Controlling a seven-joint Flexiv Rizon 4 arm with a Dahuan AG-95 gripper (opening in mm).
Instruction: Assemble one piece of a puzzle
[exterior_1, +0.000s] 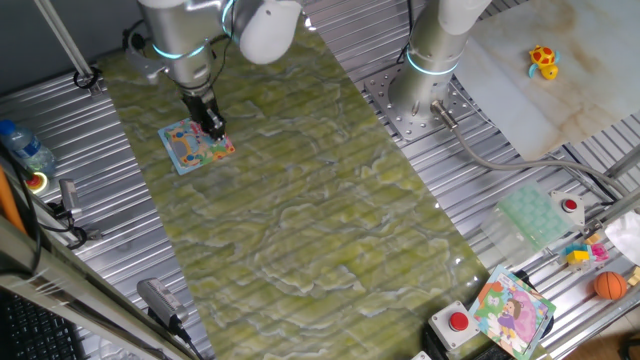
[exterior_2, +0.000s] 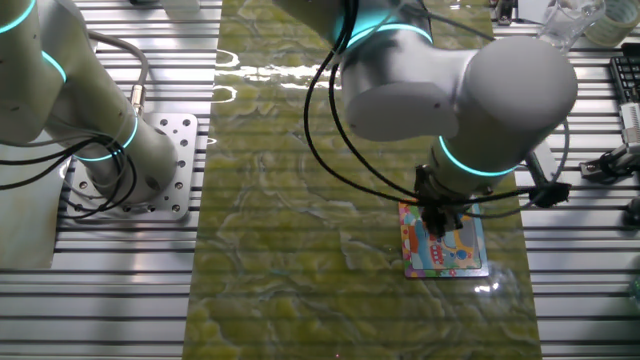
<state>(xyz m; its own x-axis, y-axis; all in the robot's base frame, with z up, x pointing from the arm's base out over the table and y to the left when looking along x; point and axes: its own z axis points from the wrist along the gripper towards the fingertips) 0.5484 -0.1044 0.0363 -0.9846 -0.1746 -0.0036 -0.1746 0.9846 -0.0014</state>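
Observation:
The puzzle (exterior_1: 195, 148) is a small square board with a light-blue border and a colourful picture, lying on the green mat at the far left. It also shows in the other fixed view (exterior_2: 446, 250). My gripper (exterior_1: 213, 127) points straight down with its fingertips at the board's upper right part; in the other fixed view (exterior_2: 440, 222) it stands over the board's top edge. The fingers are close together. The piece does not show anywhere on the mat and is hidden at the fingertips.
A second arm's base (exterior_1: 425, 95) stands on the metal table right of the mat. A larger colourful board with a purple figure (exterior_1: 512, 308), a red button box (exterior_1: 457, 325), an orange ball (exterior_1: 609, 286) and small toys lie at the lower right. A bottle (exterior_1: 25, 148) lies at the left edge.

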